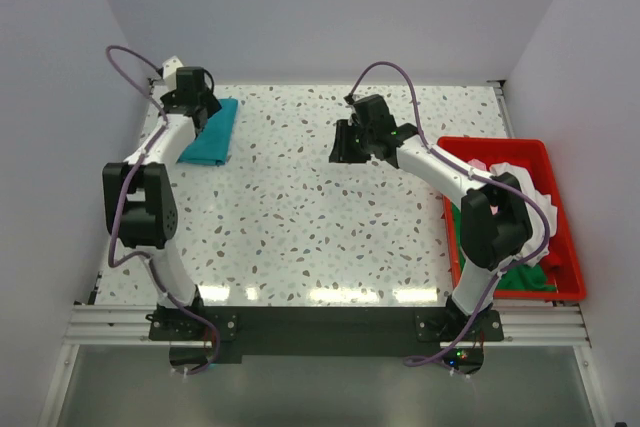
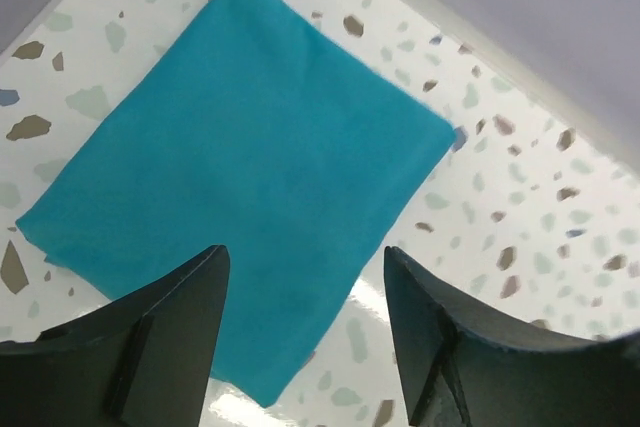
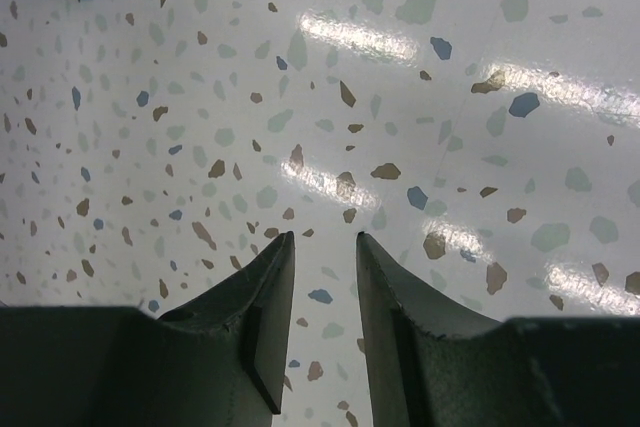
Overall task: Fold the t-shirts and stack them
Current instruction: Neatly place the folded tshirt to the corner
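**While one shirt lies folded, the bin holds the rest**

Since the teal folded cloth t-shirt lies flat as a tidy rectangle at the far left corner of the speckled bench, it reads as the base of the stack. Its long axis runs roughly from the far edge toward the near edge, a little slanted. Directly above it hovers the left claw, released and spread wide, grasping nothing. In the wrist view the cloth shows between and beyond the fingers, and contact cannot be told.

Over bare bench near the middle, toward the far edge, hangs the right claw. Its fingers are parted only narrowly and hold nothing.

Along the right edge sits the red plastic bin. It holds a crumpled white cloth shirt, a pink one and a green one, all partly hidden by the right arm.

My judgement is that the next shirt must come out of that bin. It lies to the right of the right claw and closer to the near edge, so the right arm is plainly the nearer one. The left arm stands well apart at the opposite side.
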Controlling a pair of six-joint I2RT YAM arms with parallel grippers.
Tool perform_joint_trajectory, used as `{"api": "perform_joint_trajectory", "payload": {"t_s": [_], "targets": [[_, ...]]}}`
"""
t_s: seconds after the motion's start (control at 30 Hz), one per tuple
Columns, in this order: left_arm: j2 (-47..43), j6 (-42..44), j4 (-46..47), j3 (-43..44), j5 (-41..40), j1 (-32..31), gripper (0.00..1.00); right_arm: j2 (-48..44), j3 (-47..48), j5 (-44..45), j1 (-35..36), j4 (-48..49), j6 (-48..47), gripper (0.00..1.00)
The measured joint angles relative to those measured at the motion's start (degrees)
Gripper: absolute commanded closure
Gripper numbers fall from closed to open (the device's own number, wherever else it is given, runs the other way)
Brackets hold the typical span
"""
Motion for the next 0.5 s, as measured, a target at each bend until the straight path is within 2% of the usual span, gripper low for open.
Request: {"api": "perform_joint_trajectory", "payload": {"t_s": [0.3,0.5], "targets": [[13.9,10.7,-6.8,2.1,-2.4,-4.7,0.26,0.0,0.0,0.4,0.0,-0.1,-1.0,0.61],[17.2,13.1,-8.5,6.6,-4.8,-4.8,0.26,-0.1,-0.6,0.5,0.0,0.0,-1.2,0.61]]}}
